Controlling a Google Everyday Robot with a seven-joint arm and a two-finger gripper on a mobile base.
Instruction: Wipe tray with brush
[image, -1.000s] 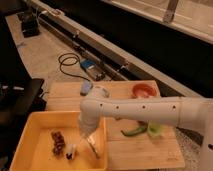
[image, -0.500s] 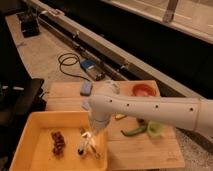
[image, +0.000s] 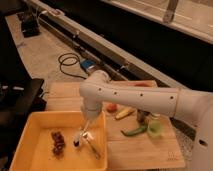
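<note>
The yellow-orange tray (image: 30, 127) sits at the lower left, with a clump of dark reddish bits (image: 57, 142) inside it. My gripper (image: 85, 132) hangs from the white arm (image: 130, 100) over the tray's right half. It is shut on the brush (image: 80, 139), whose whitish handle slants down-left to a small dark head touching the tray floor. A thin silvery fork (image: 95, 149) lies in the tray just right of the brush head.
The tray rests on a wooden board (image: 145, 150). On the board to the right lie a green pepper (image: 132, 131), a green cup (image: 156, 129), a yellow item (image: 124, 113) and a red item (image: 111, 107). A blue sponge (image: 88, 64) and a black cable (image: 70, 62) lie behind.
The gripper and brush have shifted a little left across the tray floor, and the arm's wrist has swung above them. The reddish bits have stayed put.
</note>
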